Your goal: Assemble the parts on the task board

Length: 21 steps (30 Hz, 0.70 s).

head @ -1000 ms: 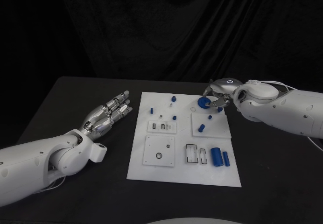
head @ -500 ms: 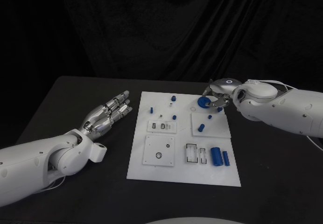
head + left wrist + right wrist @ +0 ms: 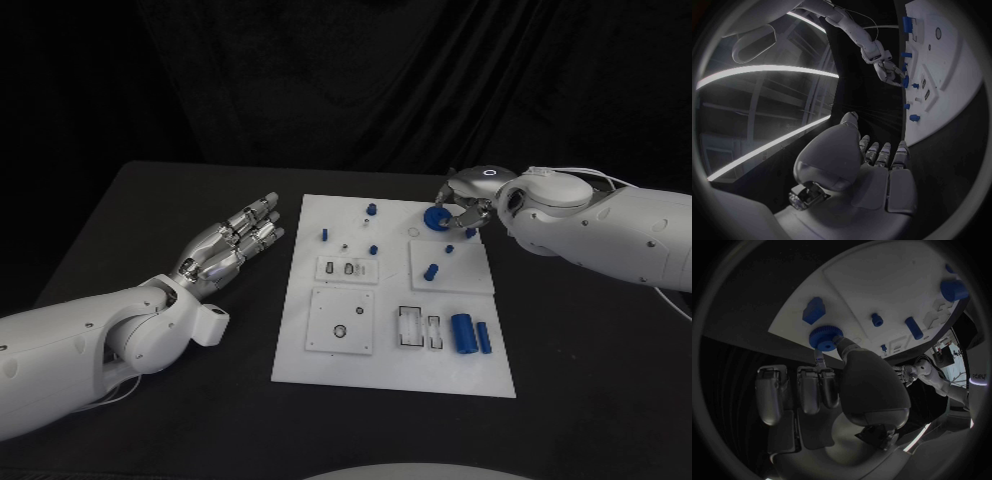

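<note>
At the left of the black table (image 3: 159,200), the robot's left hand (image 3: 231,245) is held in the air with its fingers stretched out and slightly apart, holding nothing, just beside the left edge of the white task board (image 3: 392,375). The board runs down the middle of the table and carries several raised white plates. One plate (image 3: 343,322) near the board's front left shows a small ring-shaped opening. To its right, a frame with two rectangular slots (image 3: 421,328) stands beside two blue cylinders (image 3: 472,336) lying side by side on the board. Farther back, a slotted plate (image 3: 346,269) sits left of a square plate (image 3: 449,266) with small blue pegs (image 3: 434,270) standing on it. More small blue parts (image 3: 372,211) dot the board's far end. At the board's far right corner, the right hand (image 3: 470,207) pinches a round blue knurled part (image 3: 824,336) between thumb and finger, the part held at the board's edge; whether it touches the board cannot be told.
</note>
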{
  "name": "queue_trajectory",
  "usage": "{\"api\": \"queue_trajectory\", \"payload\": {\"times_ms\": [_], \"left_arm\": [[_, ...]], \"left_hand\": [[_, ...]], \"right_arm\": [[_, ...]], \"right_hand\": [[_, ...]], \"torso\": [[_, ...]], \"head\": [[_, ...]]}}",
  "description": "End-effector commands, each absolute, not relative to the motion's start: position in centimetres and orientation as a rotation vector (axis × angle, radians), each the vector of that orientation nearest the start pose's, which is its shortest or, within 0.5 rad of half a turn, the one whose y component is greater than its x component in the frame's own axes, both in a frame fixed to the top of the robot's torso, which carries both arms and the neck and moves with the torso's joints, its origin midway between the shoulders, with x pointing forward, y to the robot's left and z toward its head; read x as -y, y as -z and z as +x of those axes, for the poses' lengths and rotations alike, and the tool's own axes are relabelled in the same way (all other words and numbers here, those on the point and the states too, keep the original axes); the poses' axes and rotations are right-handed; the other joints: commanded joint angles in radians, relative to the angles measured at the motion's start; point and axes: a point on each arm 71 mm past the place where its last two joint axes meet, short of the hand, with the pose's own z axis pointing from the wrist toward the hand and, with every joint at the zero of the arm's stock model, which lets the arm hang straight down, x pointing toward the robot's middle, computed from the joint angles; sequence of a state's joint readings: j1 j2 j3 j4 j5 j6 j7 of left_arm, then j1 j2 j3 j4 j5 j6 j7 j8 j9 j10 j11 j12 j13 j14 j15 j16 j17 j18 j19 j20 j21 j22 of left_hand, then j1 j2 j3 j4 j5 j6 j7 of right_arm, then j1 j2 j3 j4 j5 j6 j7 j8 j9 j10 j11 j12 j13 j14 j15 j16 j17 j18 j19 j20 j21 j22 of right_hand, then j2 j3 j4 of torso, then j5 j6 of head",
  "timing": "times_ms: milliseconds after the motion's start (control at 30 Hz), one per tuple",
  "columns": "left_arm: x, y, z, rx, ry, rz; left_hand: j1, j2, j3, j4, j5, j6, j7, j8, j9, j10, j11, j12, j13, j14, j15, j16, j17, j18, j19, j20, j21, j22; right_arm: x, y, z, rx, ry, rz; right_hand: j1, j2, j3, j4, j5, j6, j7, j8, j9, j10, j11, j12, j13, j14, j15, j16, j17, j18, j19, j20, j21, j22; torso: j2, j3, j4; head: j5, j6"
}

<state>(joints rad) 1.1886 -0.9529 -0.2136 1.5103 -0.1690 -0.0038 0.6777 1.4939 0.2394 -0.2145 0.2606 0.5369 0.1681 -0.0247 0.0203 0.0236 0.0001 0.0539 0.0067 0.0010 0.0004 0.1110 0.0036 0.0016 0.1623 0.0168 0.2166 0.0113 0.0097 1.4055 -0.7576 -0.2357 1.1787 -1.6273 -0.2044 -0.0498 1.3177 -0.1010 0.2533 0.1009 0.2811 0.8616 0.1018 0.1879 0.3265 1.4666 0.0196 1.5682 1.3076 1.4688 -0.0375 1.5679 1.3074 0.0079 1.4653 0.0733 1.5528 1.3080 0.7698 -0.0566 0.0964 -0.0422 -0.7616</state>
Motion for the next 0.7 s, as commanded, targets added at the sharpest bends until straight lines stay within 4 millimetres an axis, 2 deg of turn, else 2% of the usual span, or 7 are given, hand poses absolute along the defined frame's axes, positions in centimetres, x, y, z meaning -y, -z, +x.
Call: {"api": "queue_trajectory", "payload": {"times_ms": [33,67,200,433,700], "left_arm": [[-25.1,21.5,44.8,-1.389,1.849,-0.759],[-25.1,21.5,44.8,-1.389,1.849,-0.759],[-25.1,21.5,44.8,-1.39,1.85,-0.759],[-25.2,21.5,44.8,-1.389,1.85,-0.759],[-25.3,21.5,44.7,-1.388,1.846,-0.761]], "left_hand": [[0.006,-0.001,0.005,-0.004,0.006,-0.001,0.006,0.005,0.001,0.0,0.005,-0.007,-0.001,0.0,0.008,-0.004,-0.002,0.013,0.0,0.008,0.003,0.001],[0.006,-0.001,0.005,-0.004,0.006,-0.001,0.006,0.005,0.001,0.0,0.005,-0.007,-0.001,0.0,0.008,-0.004,-0.002,0.013,0.0,0.008,0.003,0.001],[0.006,-0.001,0.005,-0.004,0.006,-0.001,0.006,0.005,0.001,0.0,0.005,-0.007,-0.001,0.0,0.008,-0.004,-0.002,0.013,0.0,0.008,0.003,0.001],[0.006,-0.001,0.006,-0.005,0.007,-0.001,0.006,0.005,0.001,0.0,0.007,-0.007,-0.001,0.0,0.009,-0.004,-0.002,0.013,0.001,0.009,0.004,0.001],[0.008,-0.001,0.008,-0.007,0.009,-0.001,0.006,0.005,0.001,0.0,0.008,-0.007,-0.001,0.0,0.01,-0.004,-0.002,0.013,0.001,0.01,0.004,0.002]], "right_arm": [[26.9,17.1,55.4,-1.725,-0.197,-0.408],[26.9,17.1,55.4,-1.72,-0.2,-0.408],[26.8,16.8,55.5,-1.685,-0.214,-0.406],[26.7,16.4,55.2,-1.628,-0.247,-0.405],[25.8,15.0,54.4,-1.57,-0.3,-0.419]], "right_hand": [[0.018,0.015,0.001,-0.017,0.001,0.032,-0.008,0.043,0.067,0.104,-0.01,0.003,0.263,0.102,-0.008,0.003,0.263,-0.002,0.09,-0.006,-0.002,0.255],[0.027,0.021,0.002,-0.03,0.001,0.051,-0.013,0.075,0.096,0.104,-0.013,0.003,0.263,0.102,-0.01,0.003,0.263,-0.002,0.09,-0.009,-0.001,0.255],[0.035,0.04,0.002,-0.048,0.001,0.07,-0.023,0.134,0.156,0.104,-0.016,0.003,0.263,0.102,-0.014,0.003,0.263,-0.001,0.088,-0.013,-0.005,0.254],[0.033,0.05,0.003,-0.053,0.002,0.089,-0.031,0.174,0.198,0.104,-0.014,0.003,0.263,0.102,-0.014,0.003,0.263,0.0,0.086,-0.012,-0.008,0.252],[0.029,0.049,0.002,-0.052,0.002,0.096,-0.033,0.183,0.209,0.104,-0.015,0.003,0.263,0.102,-0.014,0.003,0.263,-0.003,0.094,-0.012,0.003,0.257]], "torso": [[0.0,0.0006,-0.0001],[0.0,0.0006,0.0002],[0.0,0.0009,0.0003],[0.0,0.0007,0.001],[0.0,0.0004,0.0002]], "head": [[0.002,-0.001],[0.002,-0.001],[0.002,-0.001],[0.0,0.003],[-0.002,0.007]]}}
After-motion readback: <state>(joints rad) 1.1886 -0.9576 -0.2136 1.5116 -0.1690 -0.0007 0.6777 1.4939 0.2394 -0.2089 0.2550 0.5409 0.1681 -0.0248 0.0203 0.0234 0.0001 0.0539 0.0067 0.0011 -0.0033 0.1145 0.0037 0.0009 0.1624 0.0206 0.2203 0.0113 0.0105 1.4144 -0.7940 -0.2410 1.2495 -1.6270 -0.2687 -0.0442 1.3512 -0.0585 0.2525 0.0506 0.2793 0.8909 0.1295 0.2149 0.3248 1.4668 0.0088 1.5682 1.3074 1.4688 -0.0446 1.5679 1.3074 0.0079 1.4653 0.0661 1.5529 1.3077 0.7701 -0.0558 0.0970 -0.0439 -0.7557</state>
